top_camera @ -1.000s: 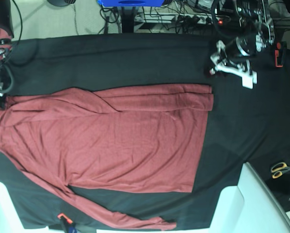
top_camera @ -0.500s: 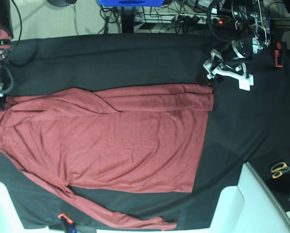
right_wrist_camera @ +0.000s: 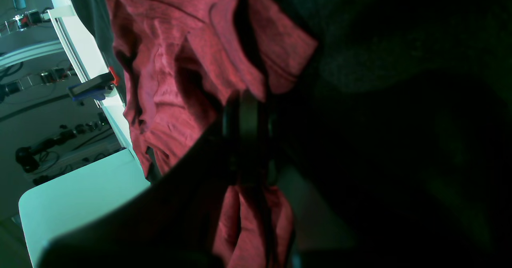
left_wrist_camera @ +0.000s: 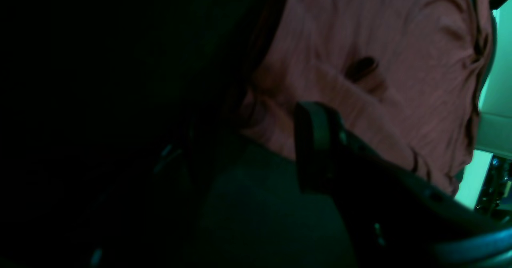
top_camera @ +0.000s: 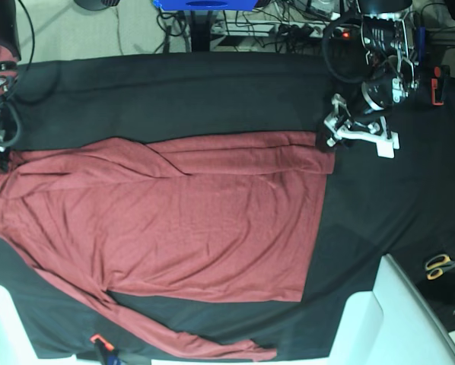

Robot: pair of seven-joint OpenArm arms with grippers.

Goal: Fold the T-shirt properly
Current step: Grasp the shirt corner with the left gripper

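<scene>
The T-shirt (top_camera: pixel 167 228), rust-red with long sleeves, lies spread flat on the black counter (top_camera: pixel 212 99), taking up the left and middle of the base view. One sleeve is folded in across the top edge of the body; the other sleeve trails loose along the bottom toward the near counter edge. Fabric is mildly wrinkled, no big bunching in the body.

Left pincer (top_camera: pixel 326 139) is at the shirt's top right corner in the base view, right at the hem edge, touching or just above the cloth, cannot tell which. In the left wrist view one dark finger (left_wrist_camera: pixel 316 140) shows over the shirt (left_wrist_camera: pixel 380 60) edge, the other side is lost in shadow, so whether the jaws are apart or together can't be told from the pictures.

Right pincer (right_wrist_camera: pixel 248 140) is at the far left edge of the base view, by the shirt's collar end, mostly cut off there. The right wrist view shows its jaws pressed together with red fabric (right_wrist_camera: pixel 168 80) pinched between them, cloth bunching above and below the tips. So it is clamped on the T-shirt at the collar or shoulder area.

Scissors (top_camera: pixel 440 265) with yellow handles lie off the cloth at the right, well apart from the shirt. A small orange-and-blue clip (top_camera: pixel 102 344) sits at the bottom edge near the loose sleeve.
</scene>
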